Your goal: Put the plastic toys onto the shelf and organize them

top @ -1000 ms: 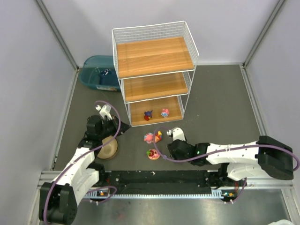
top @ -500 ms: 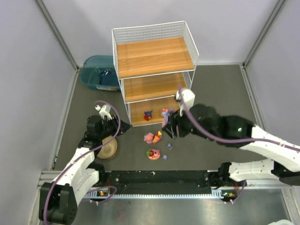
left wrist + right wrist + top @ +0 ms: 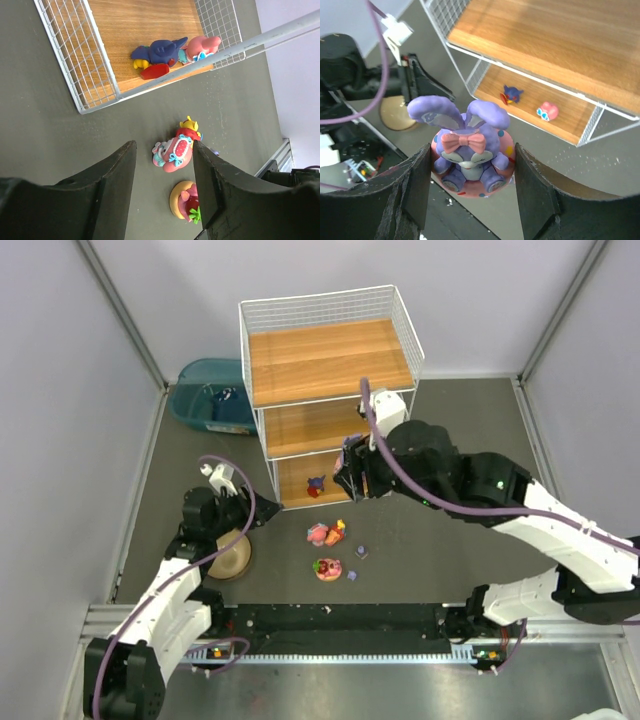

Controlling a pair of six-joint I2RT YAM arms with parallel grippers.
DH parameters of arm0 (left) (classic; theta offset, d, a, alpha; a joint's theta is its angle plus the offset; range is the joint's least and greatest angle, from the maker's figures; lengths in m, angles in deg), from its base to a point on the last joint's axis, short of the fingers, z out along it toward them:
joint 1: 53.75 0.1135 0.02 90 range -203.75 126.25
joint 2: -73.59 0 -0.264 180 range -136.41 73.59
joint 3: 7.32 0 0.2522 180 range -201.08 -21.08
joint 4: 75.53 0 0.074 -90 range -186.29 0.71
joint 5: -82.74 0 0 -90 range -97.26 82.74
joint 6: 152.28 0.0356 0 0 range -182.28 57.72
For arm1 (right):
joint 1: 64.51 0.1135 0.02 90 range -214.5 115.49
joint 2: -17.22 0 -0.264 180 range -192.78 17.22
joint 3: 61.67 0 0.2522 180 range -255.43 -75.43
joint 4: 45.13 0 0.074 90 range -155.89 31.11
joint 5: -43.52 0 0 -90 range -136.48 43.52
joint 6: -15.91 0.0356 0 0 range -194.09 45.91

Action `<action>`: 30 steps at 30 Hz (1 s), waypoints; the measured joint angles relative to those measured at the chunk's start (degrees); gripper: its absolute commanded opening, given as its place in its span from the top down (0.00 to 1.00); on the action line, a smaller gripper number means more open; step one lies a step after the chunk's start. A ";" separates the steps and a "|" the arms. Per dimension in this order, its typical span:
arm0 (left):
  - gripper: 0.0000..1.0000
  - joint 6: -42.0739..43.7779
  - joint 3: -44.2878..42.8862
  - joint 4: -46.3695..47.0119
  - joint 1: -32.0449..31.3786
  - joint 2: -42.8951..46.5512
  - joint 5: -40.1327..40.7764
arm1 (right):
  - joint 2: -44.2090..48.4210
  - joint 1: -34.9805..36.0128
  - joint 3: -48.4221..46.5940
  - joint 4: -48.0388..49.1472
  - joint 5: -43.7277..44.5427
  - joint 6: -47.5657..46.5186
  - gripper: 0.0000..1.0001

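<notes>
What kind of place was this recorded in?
Most likely a robot lab test cell. Plain pale wall panels box in a dark grey tabletop, two white arms sit on a metal rail, and a white wire shelf with wooden boards and tiny colourful plastic toys look like staged props.

A blue toy point(image 3: 512, 93) and a pink toy point(image 3: 547, 111) occupy the mesh-sided shelf's point(image 3: 560, 40) bottom board.

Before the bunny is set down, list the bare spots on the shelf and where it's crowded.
Top board: bare wood inside its wire walls. Middle board: bare where visible. Bottom board: free at both ends, between each wire side and the blue figurine or pink toy at its middle. Crowded: the floor before the shelf, with scattered toys.
</notes>
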 measured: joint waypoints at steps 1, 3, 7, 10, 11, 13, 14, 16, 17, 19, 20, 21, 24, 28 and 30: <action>0.44 -0.02 0.00 -0.02 0.00 0.00 0.02 | 0.07 -0.61 1.84 0.61 0.09 0.02 1.00; 0.44 0.00 0.00 -0.02 0.00 0.00 0.00 | 0.61 -1.53 6.29 2.29 0.24 0.02 1.00; 0.44 0.02 0.00 0.02 0.00 -0.22 -0.07 | 1.66 -2.64 16.26 8.66 0.57 -0.04 1.00; 0.44 0.02 0.00 0.11 0.00 -1.18 -0.31 | 3.04 -2.86 23.56 14.86 1.31 -0.59 1.00; 0.44 0.02 0.00 0.13 0.00 -1.53 -0.44 | 3.39 -2.86 25.62 17.44 2.08 -1.14 1.00; 0.43 0.02 0.04 0.33 0.00 -1.99 -0.55 | 3.58 -2.86 27.56 21.09 3.34 -2.12 1.00; 0.43 0.04 0.11 0.48 0.00 -2.14 -0.59 | 3.61 -2.86 28.11 23.10 3.91 -2.75 1.00; 0.42 0.04 0.24 0.81 0.00 -2.64 -0.83 | 3.58 -3.02 29.09 27.89 4.87 -4.13 1.00; 0.42 0.07 0.24 0.92 0.00 -2.91 -0.98 | 3.58 -3.15 29.42 29.81 5.16 -4.59 1.00; 0.41 0.07 0.26 1.07 0.00 -3.34 -1.40 | 3.39 -3.37 29.55 32.79 5.70 -5.55 1.00; 0.41 0.09 0.26 1.20 0.00 -3.54 -1.64 | 3.15 -3.56 29.55 34.49 5.99 -6.05 1.00; 0.40 0.11 0.26 1.31 0.00 -3.69 -1.86 | 2.80 -3.74 29.55 36.24 6.25 -6.47 1.00; 0.40 0.20 0.28 1.38 0.00 -3.78 -2.25 | 1.25 -4.46 29.55 39.98 7.02 -7.50 1.00; 0.39 0.37 0.33 1.49 0.00 -3.85 -2.91 | -1.84 -5.68 29.55 43.74 7.63 -8.68 1.00; 0.39 0.48 0.33 1.68 0.00 -3.85 -3.37 | -3.30 -6.45 29.55 44.89 7.78 -9.20 1.00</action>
